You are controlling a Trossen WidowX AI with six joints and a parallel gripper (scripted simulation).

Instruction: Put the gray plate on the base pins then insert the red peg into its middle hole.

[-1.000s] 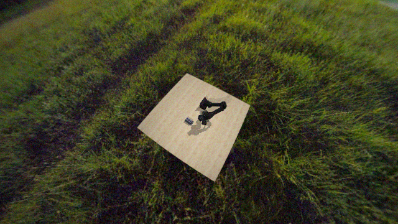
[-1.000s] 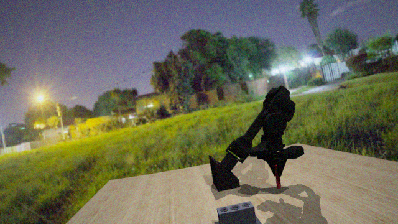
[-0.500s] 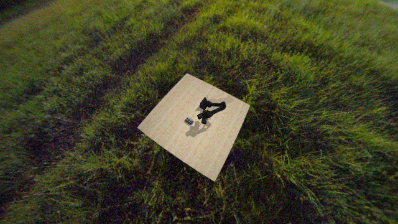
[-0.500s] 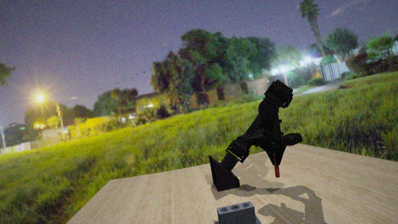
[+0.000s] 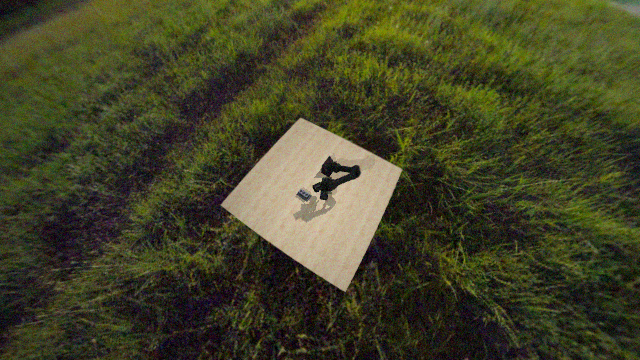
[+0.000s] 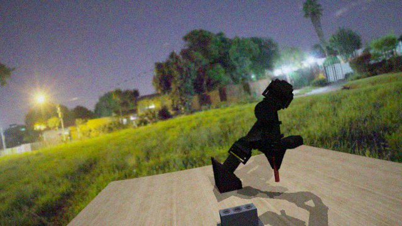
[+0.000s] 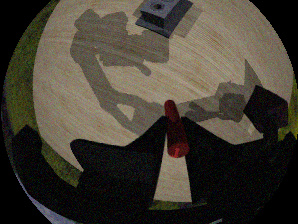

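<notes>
My gripper is shut on the red peg. The peg points down, leaning slightly, and is held above the table in the exterior view. The gray plate sits on the base, with its three holes in a row facing up in the exterior view. It looks flat; the pins cannot be made out. The gripper and peg are to the side of the plate, not over it. In the top view the plate and base show as one small gray block, and the peg cannot be made out.
The square wooden table top has grass all around it. The arm's own dark base stands on it behind the plate in the exterior view. The arm's shadow lies across the wood near the plate.
</notes>
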